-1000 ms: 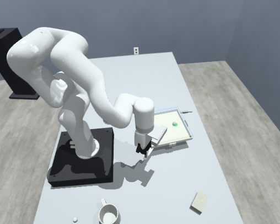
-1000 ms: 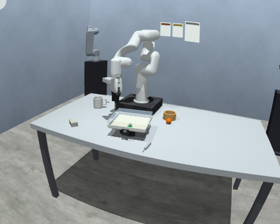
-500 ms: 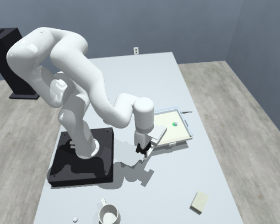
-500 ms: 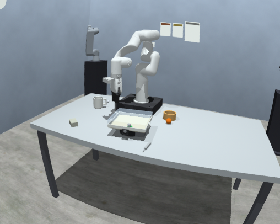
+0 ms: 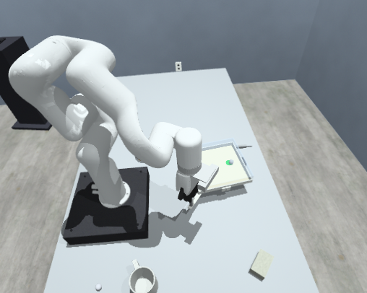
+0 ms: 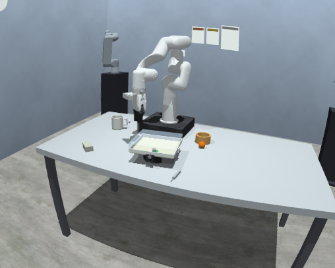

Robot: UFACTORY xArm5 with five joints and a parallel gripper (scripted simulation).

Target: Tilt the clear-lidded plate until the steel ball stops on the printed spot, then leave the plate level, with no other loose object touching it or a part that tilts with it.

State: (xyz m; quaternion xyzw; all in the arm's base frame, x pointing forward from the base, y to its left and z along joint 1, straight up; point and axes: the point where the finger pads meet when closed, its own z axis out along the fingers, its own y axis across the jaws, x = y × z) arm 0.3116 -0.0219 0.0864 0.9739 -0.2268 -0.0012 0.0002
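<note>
The clear-lidded plate (image 5: 225, 167) is a cream tray with a pale frame, standing on a dark pivot base (image 6: 152, 158) at mid-table. The steel ball (image 5: 231, 162) lies at the right edge of the green printed spot (image 5: 227, 163), partly over it. Both also show in the exterior view, the ball (image 6: 153, 149) just left of the spot (image 6: 157, 151). My gripper (image 5: 188, 198) points straight down at the plate's corner nearest the robot base. It is shut on the plate's handle there, which the black fingers largely hide. In the exterior view the gripper (image 6: 139, 123) stands behind the plate's back left corner.
A white mug (image 5: 141, 281) and a small white ball (image 5: 98, 287) sit near the table's front edge. A beige sponge block (image 5: 261, 264) lies at the front right. A pen (image 5: 245, 146) lies just beyond the plate. An orange ring bowl (image 6: 203, 137) and orange ball (image 6: 202, 144) sit beside the plate.
</note>
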